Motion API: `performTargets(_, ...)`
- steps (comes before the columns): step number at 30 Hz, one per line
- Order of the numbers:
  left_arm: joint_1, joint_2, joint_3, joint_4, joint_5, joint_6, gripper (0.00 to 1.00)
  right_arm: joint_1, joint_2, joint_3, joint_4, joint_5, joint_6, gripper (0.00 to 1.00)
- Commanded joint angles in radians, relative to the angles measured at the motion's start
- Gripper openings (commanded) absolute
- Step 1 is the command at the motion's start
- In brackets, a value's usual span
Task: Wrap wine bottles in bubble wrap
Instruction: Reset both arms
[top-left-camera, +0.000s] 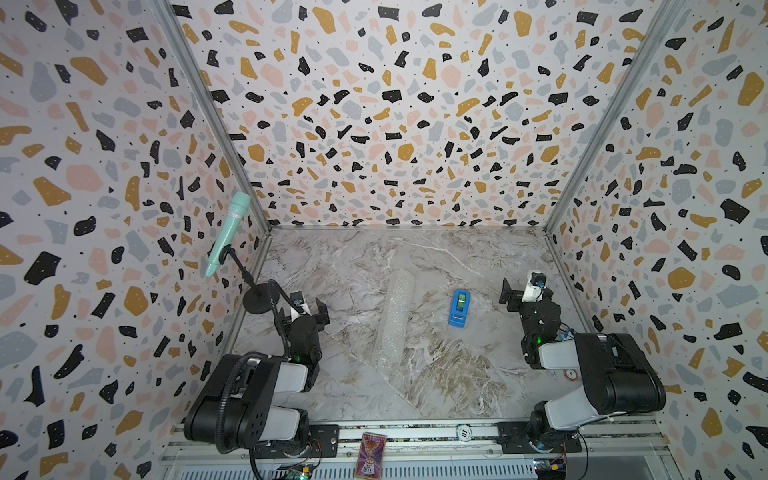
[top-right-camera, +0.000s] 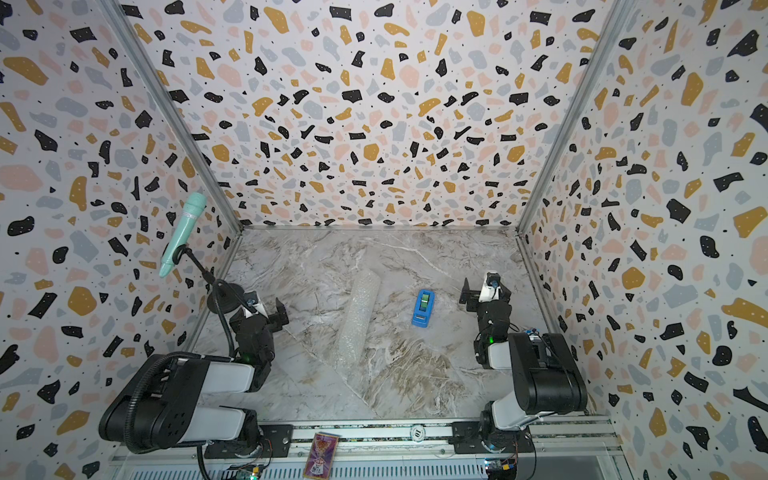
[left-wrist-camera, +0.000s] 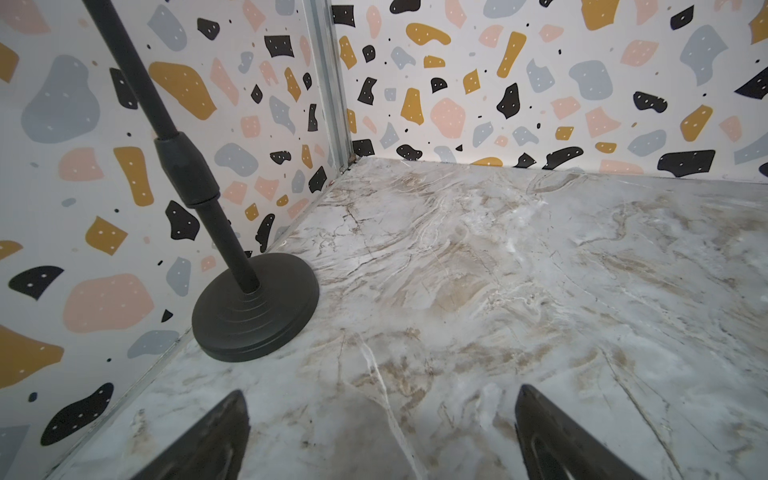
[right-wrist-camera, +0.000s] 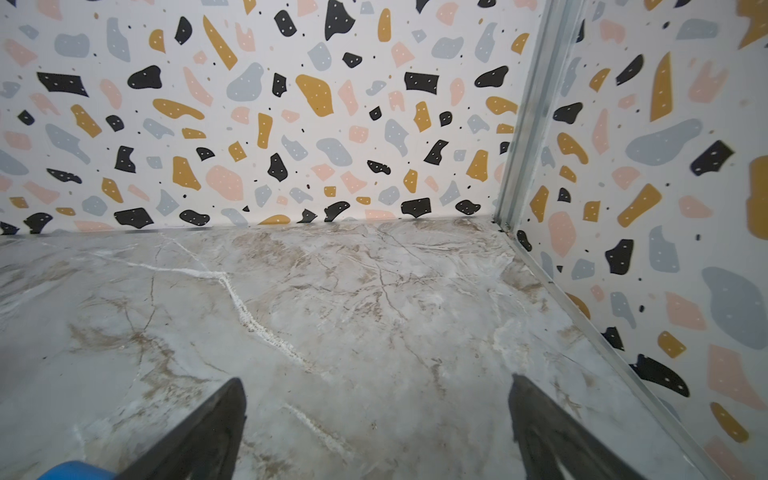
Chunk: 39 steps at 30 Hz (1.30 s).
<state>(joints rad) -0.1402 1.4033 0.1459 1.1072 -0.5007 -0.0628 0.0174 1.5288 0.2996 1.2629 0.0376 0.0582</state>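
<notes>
The bubble wrap (top-left-camera: 392, 316) (top-right-camera: 359, 320) lies rolled into a long tube on the marble table (top-left-camera: 436, 386), slanting from mid-table toward the front. I see no wine bottle; whether one is inside the roll I cannot tell. My left gripper (top-left-camera: 305, 311) (top-right-camera: 266, 313) (left-wrist-camera: 382, 419) hovers open to the left of the roll, apart from it, nothing between its fingers. My right gripper (top-left-camera: 525, 291) (top-right-camera: 484, 291) (right-wrist-camera: 376, 411) stands open near the right wall, empty, well clear of the roll.
A blue tape dispenser (top-left-camera: 459, 308) (top-right-camera: 423, 307) (right-wrist-camera: 77, 471) sits between the roll and the right gripper. A black microphone stand base (top-left-camera: 255, 301) (left-wrist-camera: 255, 307) with a mint microphone (top-left-camera: 228, 232) stands by the left wall. Patterned walls enclose three sides.
</notes>
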Motion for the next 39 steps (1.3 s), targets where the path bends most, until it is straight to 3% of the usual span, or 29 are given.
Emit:
performTargets(1, 0.007, -0.013, 0.01, 0.096, 0.014, 0.012, 0.99, -0.001, -0.017, 0.021, 0.045, -0.059, -0.012, 0.99)
performTargets(5, 0.007, -0.008, 0.01, 0.105, 0.015, 0.014, 0.99, 0.007, -0.143, 0.039, -0.111, -0.063, -0.02, 0.99)
performTargets(9, 0.008, -0.007, 0.01, 0.109, 0.017, 0.014, 0.99, 0.027, -0.246, 0.133, -0.529, -0.002, -0.048, 0.99)
performTargets(11, 0.008, -0.007, 0.011, 0.109, 0.016, 0.012, 0.99, 0.026, -0.265, 0.068, -0.489, -0.006, -0.046, 0.99)
performTargets(13, 0.008, -0.006, 0.01, 0.109, 0.016, 0.013, 0.99, 0.025, -0.258, -0.023, -0.327, 0.01, -0.035, 0.99)
performTargets(20, 0.008, -0.008, 0.009, 0.11, 0.017, 0.013, 1.0, 0.028, -0.031, -0.132, 0.089, -0.009, -0.038, 0.99)
performTargets(23, 0.008, -0.006, 0.009, 0.109, 0.016, 0.012, 1.0, 0.04, -0.044, -0.089, -0.032, -0.005, -0.052, 0.99)
performTargets(39, 0.009, -0.008, 0.011, 0.105, 0.01, 0.01, 1.0, 0.057, -0.043, -0.086, -0.035, 0.027, -0.06, 0.99)
